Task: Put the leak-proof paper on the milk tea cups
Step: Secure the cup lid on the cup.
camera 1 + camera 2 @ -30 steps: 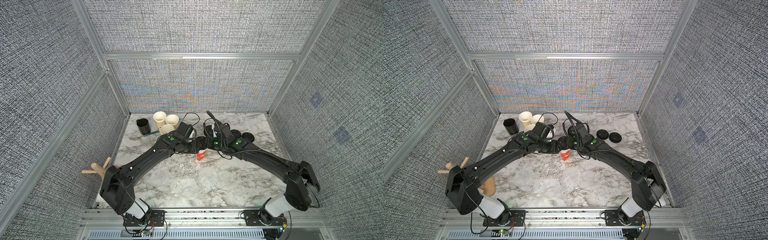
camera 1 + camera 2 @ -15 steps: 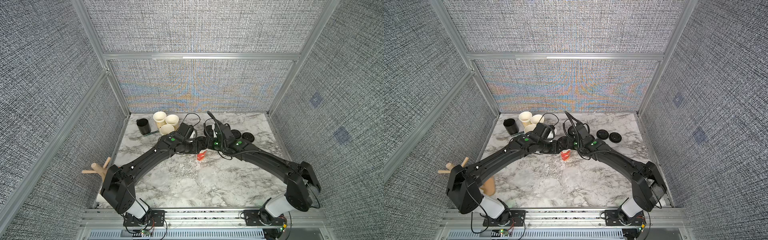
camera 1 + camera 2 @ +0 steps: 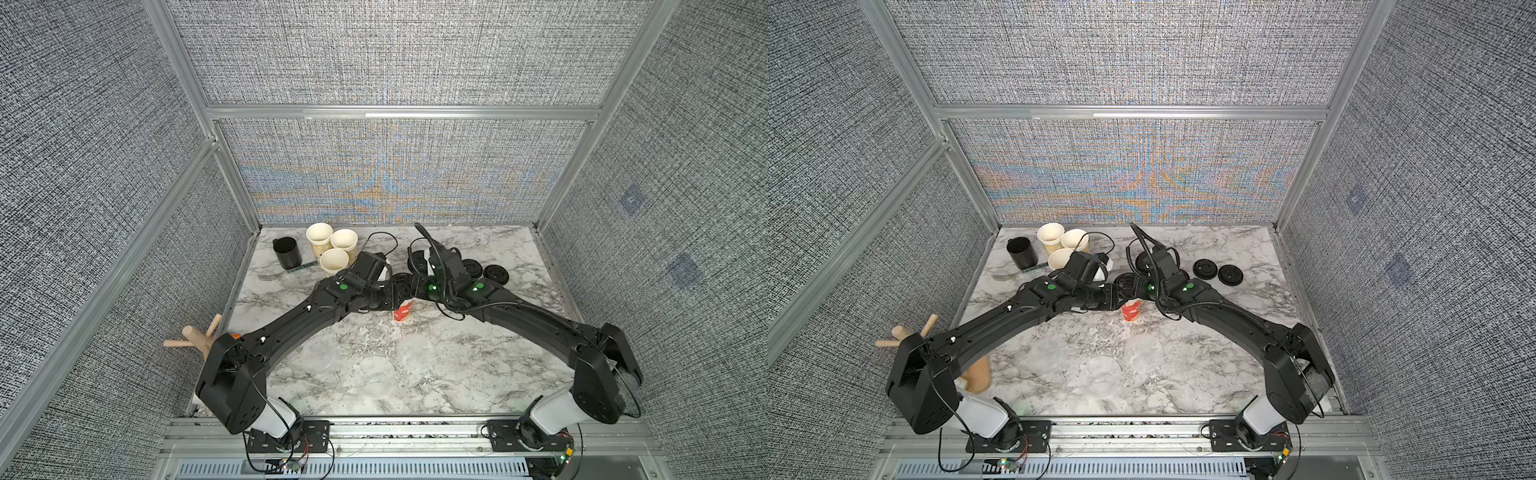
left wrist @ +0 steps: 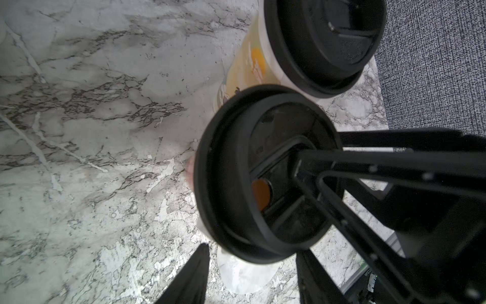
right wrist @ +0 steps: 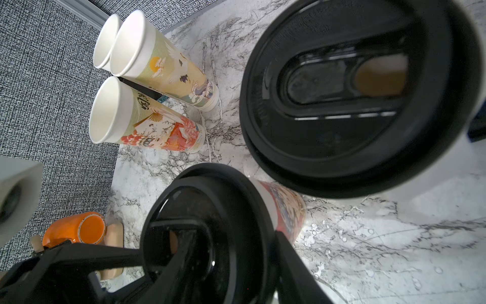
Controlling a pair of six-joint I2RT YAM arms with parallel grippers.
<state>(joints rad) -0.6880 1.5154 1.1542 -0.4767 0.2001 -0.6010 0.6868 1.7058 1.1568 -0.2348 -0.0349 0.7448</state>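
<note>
**Crowded at mid-frame**

Mid-frame on the marble table, the left gripper straddles the red-printed cup below its black lid. The right gripper sets one finger on that lid and one outside its rim. Whether either clamps, I cannot tell. Three open milk tea cups stand upper left; round leak-proof paper sheets lie flat at lower centre.

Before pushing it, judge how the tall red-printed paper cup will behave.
The tall red-printed paper cup, capped by a black plastic lid, tapers to a narrow base: probably tips easily. Paper wall likely dents if squeezed.
</note>
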